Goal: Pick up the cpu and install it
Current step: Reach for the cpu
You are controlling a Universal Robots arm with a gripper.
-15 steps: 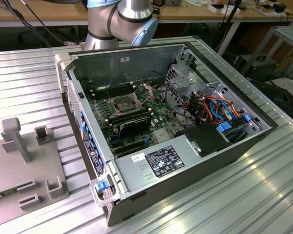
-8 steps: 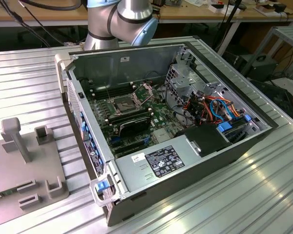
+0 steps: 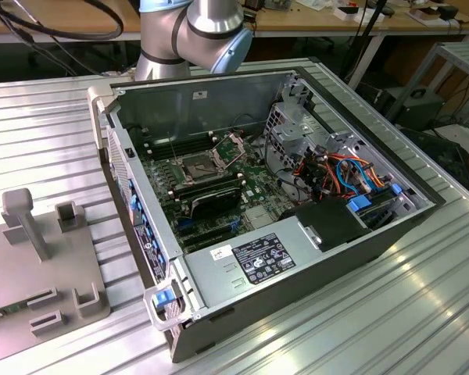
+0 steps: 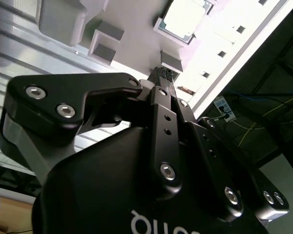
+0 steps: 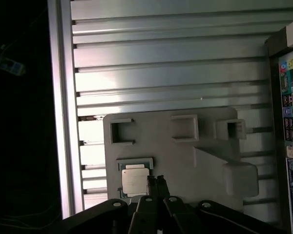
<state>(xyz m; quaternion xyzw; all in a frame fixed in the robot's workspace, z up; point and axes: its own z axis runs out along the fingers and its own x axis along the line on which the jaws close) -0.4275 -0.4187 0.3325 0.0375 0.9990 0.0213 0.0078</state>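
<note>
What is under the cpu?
The cpu sits in a square framed pocket of the grey fixture plate, on the ribbed metal table. The pocket's floor is hidden beneath it.

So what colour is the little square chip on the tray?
The cpu is shiny silvery grey; the first wrist view shows it best.
</note>
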